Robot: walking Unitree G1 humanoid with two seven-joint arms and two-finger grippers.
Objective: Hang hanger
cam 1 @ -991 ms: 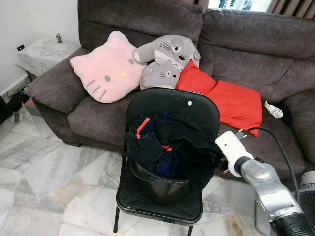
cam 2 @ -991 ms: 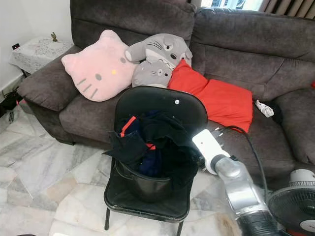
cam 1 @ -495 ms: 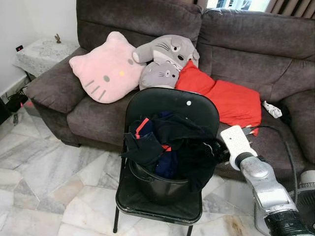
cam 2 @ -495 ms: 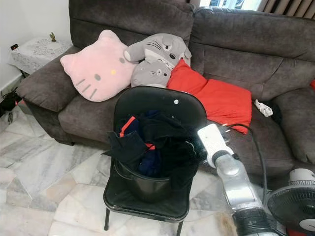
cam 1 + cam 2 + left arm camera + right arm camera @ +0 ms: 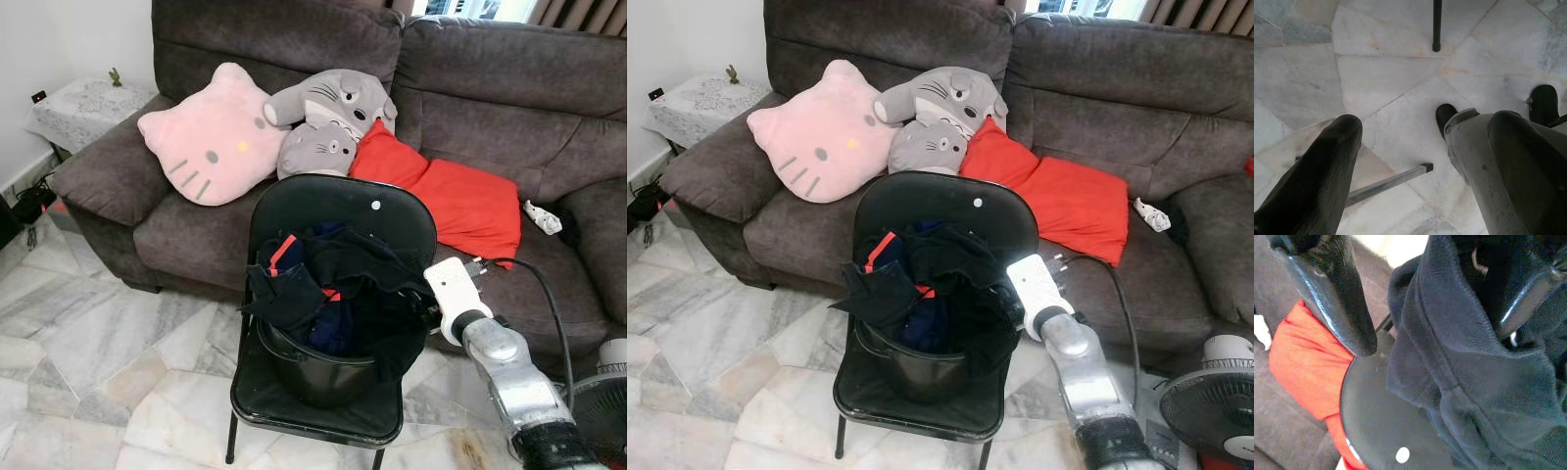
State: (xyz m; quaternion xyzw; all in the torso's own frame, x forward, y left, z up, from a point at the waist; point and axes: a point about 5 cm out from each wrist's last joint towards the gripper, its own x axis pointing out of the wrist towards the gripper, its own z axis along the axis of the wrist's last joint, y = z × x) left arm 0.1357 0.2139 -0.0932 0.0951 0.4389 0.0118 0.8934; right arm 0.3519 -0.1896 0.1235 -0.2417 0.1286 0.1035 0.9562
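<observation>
Where the head views look down on a black folding chair (image 5: 338, 211) before a dark grey sofa (image 5: 509, 88), dark clothes (image 5: 343, 284) heaped in a black bucket (image 5: 313, 367) on the seat. Right arm reaching in from the lower right, white wrist housing (image 5: 453, 294) against the right edge of the pile, fingers buried in the cloth and out of sight there. On the sofa, a pink cat-face cushion (image 5: 211, 137), two grey plush toys (image 5: 328, 117), a red cushion (image 5: 460, 201). Standing fan (image 5: 1210, 411) at the lower right corner.

In the right wrist view, right gripper (image 5: 1444, 293) spread wide: one finger (image 5: 1337, 293) bare above the chair back, the other finger (image 5: 1528, 289) pressed into a fold of navy knit garment. No hanger to be made out among the clothes; cannot tell where it lies.

In the left wrist view, left gripper (image 5: 1415, 166) hanging over the marble floor (image 5: 1376, 73), fingers apart and holding nothing, chair leg (image 5: 1437, 24) beyond. No legible writing anywhere.
</observation>
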